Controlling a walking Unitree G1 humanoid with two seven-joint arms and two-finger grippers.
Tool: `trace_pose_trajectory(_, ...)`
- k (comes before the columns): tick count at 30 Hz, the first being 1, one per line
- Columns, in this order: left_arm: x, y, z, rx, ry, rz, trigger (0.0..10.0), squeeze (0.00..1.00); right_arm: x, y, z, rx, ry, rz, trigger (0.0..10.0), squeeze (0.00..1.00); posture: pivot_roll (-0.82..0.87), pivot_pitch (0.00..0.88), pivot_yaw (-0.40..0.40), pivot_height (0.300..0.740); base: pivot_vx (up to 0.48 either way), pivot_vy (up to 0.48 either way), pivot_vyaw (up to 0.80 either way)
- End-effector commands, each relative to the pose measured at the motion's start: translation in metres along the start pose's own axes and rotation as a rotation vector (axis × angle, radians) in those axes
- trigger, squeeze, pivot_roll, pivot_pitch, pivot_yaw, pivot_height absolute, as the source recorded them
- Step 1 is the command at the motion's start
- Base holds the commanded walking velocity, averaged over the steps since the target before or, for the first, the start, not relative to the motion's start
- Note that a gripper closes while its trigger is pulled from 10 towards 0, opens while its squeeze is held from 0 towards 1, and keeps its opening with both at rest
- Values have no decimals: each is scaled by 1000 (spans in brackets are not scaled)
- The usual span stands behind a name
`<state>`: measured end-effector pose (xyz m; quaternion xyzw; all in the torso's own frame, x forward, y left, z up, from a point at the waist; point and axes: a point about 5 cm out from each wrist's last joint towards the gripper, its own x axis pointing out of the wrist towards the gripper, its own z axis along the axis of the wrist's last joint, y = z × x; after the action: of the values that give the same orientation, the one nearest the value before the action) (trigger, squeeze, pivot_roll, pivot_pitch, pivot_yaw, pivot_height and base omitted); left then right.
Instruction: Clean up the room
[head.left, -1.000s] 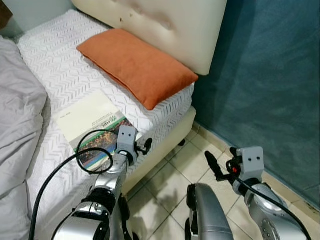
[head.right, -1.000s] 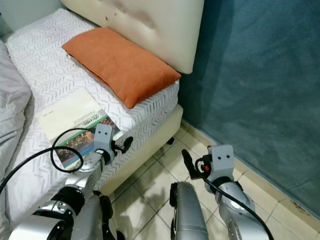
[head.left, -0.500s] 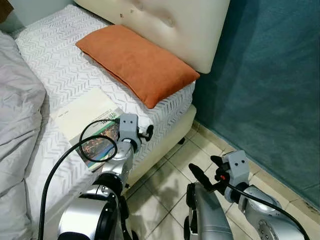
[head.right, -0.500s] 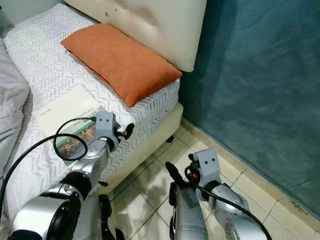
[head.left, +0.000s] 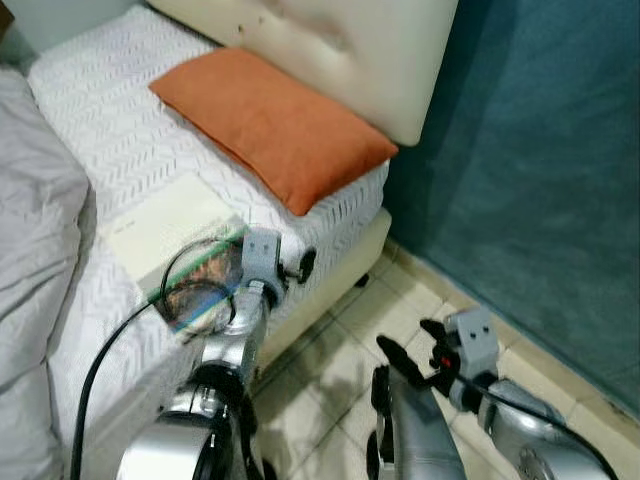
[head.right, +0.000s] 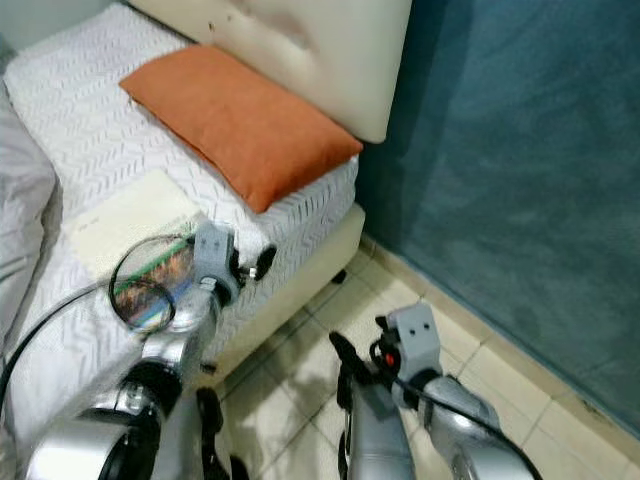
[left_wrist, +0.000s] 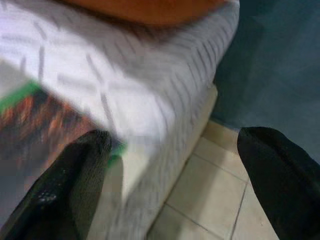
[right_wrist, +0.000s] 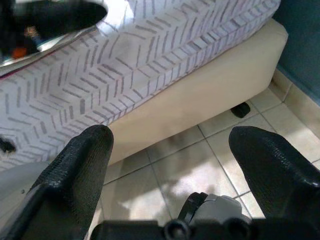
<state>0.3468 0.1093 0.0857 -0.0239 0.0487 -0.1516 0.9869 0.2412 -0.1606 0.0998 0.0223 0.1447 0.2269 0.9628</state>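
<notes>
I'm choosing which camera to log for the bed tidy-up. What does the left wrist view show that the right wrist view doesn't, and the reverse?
Left wrist view: the flat book with a green-edged picture cover and the orange fabric pillow. Right wrist view: the bed's small dark foot and a silver arm. Both share the white chevron-quilted mattress, cream bed base, tiled floor, and that arm's tool open.

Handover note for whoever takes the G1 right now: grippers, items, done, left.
Left gripper: open, empty, at the bed edge beside the book.
Right gripper: open, empty, low over the tiled floor by the bed base.
Book lies flat on the white bedspread, near the edge; orange pillow sits at the headboard; grey duvet is bunched on the robot's left.
Done: nothing picked up.
Left: probably the book, then the duvet.
</notes>
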Motion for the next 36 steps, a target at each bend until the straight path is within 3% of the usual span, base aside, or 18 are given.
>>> trace_pose_trajectory(1, -12, 2, -2, 13, -14, -13, 10000, 0, -3, 1, -1, 28, -9, 1, 10000, 0, -165, 204, 35, 570, 0, 0, 0)
trace_pose_trajectory(3, -31, 8, -5, 65, -38, 18, 10000, 0, -2, -3, -2, 64, -29, -33, 10000, 0, -136, 168, 39, 570, 0, 0, 0)
trace_pose_trajectory(5, -39, 12, -4, 92, -52, 36, 10000, 0, -1, -6, -2, 80, -39, -54, 10000, 0, -128, 158, 39, 570, 0, 0, 0)
trace_pose_trajectory(8, -65, 22, 12, 104, -146, 110, 10000, 0, 3, -21, -2, 126, -96, -163, 10000, 0, -81, 117, 31, 570, 0, 0, 0)
trace_pose_trajectory(9, -73, 28, 22, 178, -197, 159, 10000, 0, 6, -31, -4, 126, -105, -237, 10000, 0, -58, 90, 23, 570, 0, 0, 0)
trace_pose_trajectory(11, -75, 29, 25, 218, -215, 172, 10000, 0, 9, -35, -6, 130, -99, -259, 10000, 0, -48, 79, 19, 570, 0, 0, 0)
trace_pose_trajectory(12, -82, 27, 27, 251, -217, 233, 10000, 0, 14, -37, -9, 150, -86, -270, 10000, 0, -37, 64, 13, 570, 0, 0, 0)
trace_pose_trajectory(14, -86, 23, 24, 252, -194, 266, 10000, 0, 18, -37, -9, 169, -93, -259, 10000, 0, -34, 57, 12, 570, 0, 0, 0)
trace_pose_trajectory(17, -84, 15, 9, 197, -121, 284, 10000, 0, 25, -38, -11, 118, -76, -260, 10000, 0, -39, 49, 11, 570, 0, 0, 602)
trace_pose_trajectory(21, -82, 18, 5, 212, -80, 323, 10000, 0, 30, -39, -10, 107, -95, -259, 10000, 0, -54, 38, 12, 570, 0, 0, 527)
trace_pose_trajectory(31, -83, 16, -7, 209, -13, 342, 10000, 0, 24, -44, -20, 89, -102, -250, 10000, 0, -71, 24, 19, 570, 0, -229, 497)
trace_pose_trajectory(36, -83, 17, -19, 133, 53, 362, 10000, 0, 23, -41, -22, 95, -109, -228, 10000, 0, -84, 29, 19, 570, 0, 0, 488)
